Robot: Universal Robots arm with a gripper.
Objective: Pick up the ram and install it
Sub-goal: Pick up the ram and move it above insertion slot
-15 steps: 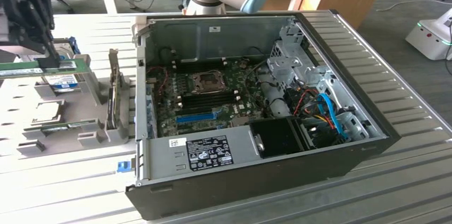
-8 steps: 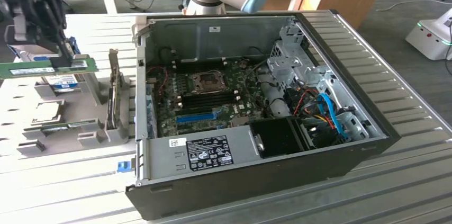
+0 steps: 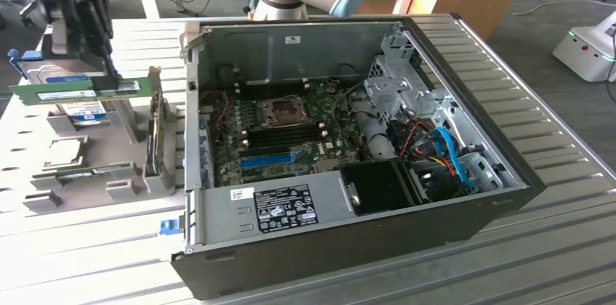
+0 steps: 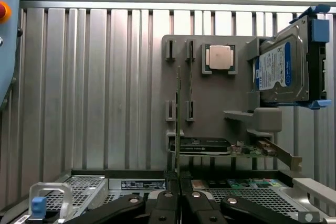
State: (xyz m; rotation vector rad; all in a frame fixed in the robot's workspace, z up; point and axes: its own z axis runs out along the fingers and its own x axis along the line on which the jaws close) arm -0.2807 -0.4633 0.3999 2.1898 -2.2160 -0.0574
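My gripper (image 3: 104, 83) hangs at the exterior view's upper left, shut on the ram (image 3: 58, 93). The ram is a long green stick with a pale label, held level and on edge above the grey parts holder (image 3: 58, 197), clear of it. In the wrist view the ram (image 4: 179, 124) appears edge-on as a thin line running out from between the dark fingers of my gripper (image 4: 180, 199). The open computer case (image 3: 462, 218) lies to the exterior view's right of the ram. Its motherboard (image 3: 288, 132) shows dark memory slots near the processor socket (image 3: 285, 109).
The holder (image 4: 210, 103) also carries a processor chip (image 4: 219, 57), a hard drive (image 4: 281, 69), an upright expansion card (image 3: 154, 132) and a second green stick (image 3: 82, 173). A bright-blue slot (image 3: 265, 158) and cables (image 3: 448, 150) sit inside the case. The ribbed metal table (image 3: 568, 247) surrounds everything.
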